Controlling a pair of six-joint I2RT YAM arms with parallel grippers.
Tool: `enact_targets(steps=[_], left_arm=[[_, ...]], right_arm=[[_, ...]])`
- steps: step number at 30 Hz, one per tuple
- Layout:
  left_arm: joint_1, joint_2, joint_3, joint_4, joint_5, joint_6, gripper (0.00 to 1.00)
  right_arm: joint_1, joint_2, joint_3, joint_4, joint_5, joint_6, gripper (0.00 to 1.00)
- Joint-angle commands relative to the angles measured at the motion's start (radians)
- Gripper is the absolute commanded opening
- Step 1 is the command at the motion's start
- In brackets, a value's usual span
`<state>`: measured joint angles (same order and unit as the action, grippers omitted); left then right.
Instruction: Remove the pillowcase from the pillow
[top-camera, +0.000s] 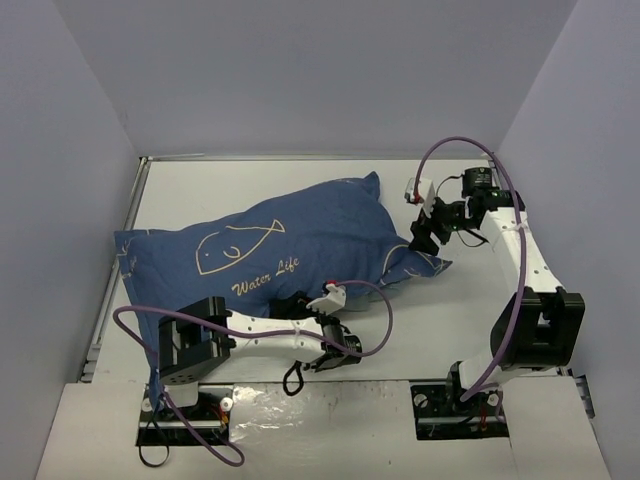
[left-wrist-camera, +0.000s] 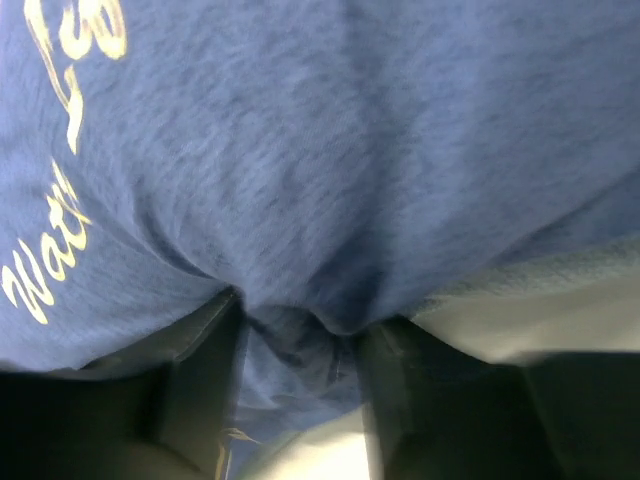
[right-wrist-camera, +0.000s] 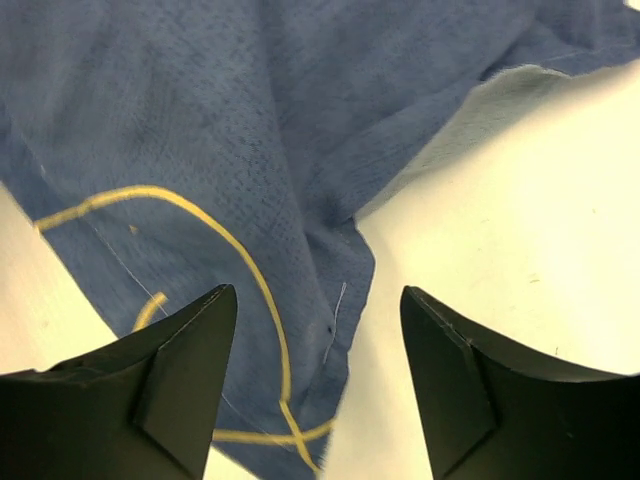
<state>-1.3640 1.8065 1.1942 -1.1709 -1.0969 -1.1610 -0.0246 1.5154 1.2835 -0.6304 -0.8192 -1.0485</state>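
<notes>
While the pillow sits wholly inside the pillowcase (top-camera: 290, 250), none of it showing, the task is at its opening step: getting holds before any pull. The case lies diag. across the worktop (top-camera: 480, 310), fat w/ its filling, loose end toward the right arm.

Left gripper (left-wrist-camera: 300, 345) is at the near long edge, approx. mid-length. Its jaws are grasping a puckered fold of blue cloth; can't tell whether pillow is caught too.

Right gripper (right-wrist-camera: 318, 330) hangs over the loose right corner (right-wrist-camera: 310, 400), jaws released & apart, nothing betw. them, cloth below. Beside that corner the paler reverse (right-wrist-camera: 500, 100) shows, prob. the mouth.

Next move, my guess: right drops, pinches one layer at the hem only, then pulls rightward while left pins the bulk. Risk: grabbing both layers, so the whole lot just slides.
</notes>
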Motion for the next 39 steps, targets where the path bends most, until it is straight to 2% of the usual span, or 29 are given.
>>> enact_targets(steps=[1, 2, 3, 4, 5, 6, 7, 8, 10, 11, 13, 14, 15, 16, 17, 18, 19, 22, 24, 25, 27, 28, 30, 32, 34, 36, 39], left_arm=[[0.013, -0.058, -0.03, 0.082, 0.006, 0.089, 0.38], [0.016, -0.074, -0.045, 0.088, 0.005, 0.084, 0.32], [0.017, -0.087, -0.05, 0.094, 0.002, 0.084, 0.28], [0.017, -0.104, -0.053, 0.102, -0.004, 0.099, 0.24], [0.017, -0.145, -0.056, 0.131, -0.009, 0.118, 0.17], [0.017, -0.169, -0.059, 0.151, -0.011, 0.162, 0.14], [0.017, -0.229, -0.064, 0.177, -0.011, 0.187, 0.11], [0.014, -0.266, -0.08, 0.247, -0.011, 0.222, 0.03], [0.008, -0.371, -0.108, 0.377, 0.0, 0.334, 0.02], [0.008, -0.409, -0.132, 0.417, 0.006, 0.404, 0.02], [0.006, -0.497, -0.146, 0.464, 0.014, 0.438, 0.02], [0.006, -0.525, -0.151, 0.491, 0.014, 0.457, 0.02], [0.006, -0.547, -0.154, 0.5, 0.015, 0.483, 0.02], [0.006, -0.588, -0.156, 0.511, 0.019, 0.494, 0.02], [0.003, -0.607, -0.163, 0.52, 0.028, 0.523, 0.02], [0.002, -0.622, -0.166, 0.533, 0.037, 0.538, 0.02], [0.002, -0.65, -0.168, 0.537, 0.043, 0.547, 0.02], [-0.001, -0.697, -0.163, 0.519, 0.057, 0.558, 0.02], [-0.007, -0.726, -0.163, 0.517, 0.055, 0.564, 0.02], [-0.006, -0.755, -0.163, 0.524, 0.054, 0.57, 0.02], [-0.006, -0.78, -0.16, 0.536, 0.052, 0.604, 0.02], [-0.006, -0.802, -0.15, 0.554, 0.052, 0.621, 0.02], [-0.004, -0.815, -0.133, 0.568, 0.051, 0.671, 0.02], [-0.003, -0.825, -0.09, 0.59, 0.057, 0.725, 0.02], [-0.003, -0.819, -0.041, 0.597, 0.054, 0.759, 0.02], [-0.004, -0.809, -0.012, 0.617, 0.051, 0.811, 0.02], [-0.006, -0.811, 0.027, 0.687, 0.026, 0.891, 0.02]], right_arm=[[0.009, -0.052, 0.062, -0.182, -0.052, -0.155, 0.63], [0.009, -0.057, 0.071, -0.224, -0.064, -0.209, 0.63], [0.014, -0.058, 0.082, -0.283, -0.078, -0.373, 0.64], [0.017, -0.06, 0.102, -0.433, -0.096, -0.489, 0.66], [0.018, -0.058, 0.106, -0.501, -0.095, -0.601, 0.67], [0.05, -0.057, 0.105, -0.553, -0.094, -0.704, 0.71], [0.067, -0.067, 0.073, -0.552, -0.077, -0.726, 0.72], [0.086, -0.075, 0.053, -0.552, -0.061, -0.752, 0.74], [0.145, -0.098, -0.001, -0.543, -0.025, -0.814, 0.75], [0.166, -0.109, -0.013, -0.534, -0.024, -0.808, 0.8], [0.239, -0.159, -0.054, -0.439, -0.02, -0.676, 0.86], [0.277, -0.187, -0.084, -0.352, 0.014, -0.553, 0.86], [0.326, -0.251, -0.126, -0.058, 0.082, -0.208, 0.86], [0.41, -0.279, -0.177, 0.089, 0.176, -0.089, 0.86], [0.435, -0.294, -0.253, 0.241, 0.318, -0.038, 0.86], [0.44, -0.294, -0.271, 0.285, 0.348, -0.007, 0.86], [0.442, -0.287, -0.283, 0.337, 0.379, 0.092, 0.86], [0.443, -0.271, -0.303, 0.464, 0.472, 0.183, 0.82], [0.442, -0.267, -0.312, 0.512, 0.479, 0.191, 0.71], [0.442, -0.265, -0.308, 0.517, 0.47, 0.205, 0.57], [0.439, -0.271, -0.283, 0.502, 0.399, 0.231, 0.43], [0.436, -0.277, -0.274, 0.486, 0.359, 0.237, 0.28], [0.427, -0.297, -0.25, 0.413, 0.267, 0.24, 0.14], [0.423, -0.305, -0.199, 0.298, 0.111, 0.24, 0.0], [0.428, -0.32, -0.152, 0.215, -0.039, 0.231, 0.0], [0.443, -0.328, -0.081, 0.051, -0.159, 0.153, 0.0], [0.45, -0.328, 0.011, -0.139, -0.244, 0.073, 0.0]])
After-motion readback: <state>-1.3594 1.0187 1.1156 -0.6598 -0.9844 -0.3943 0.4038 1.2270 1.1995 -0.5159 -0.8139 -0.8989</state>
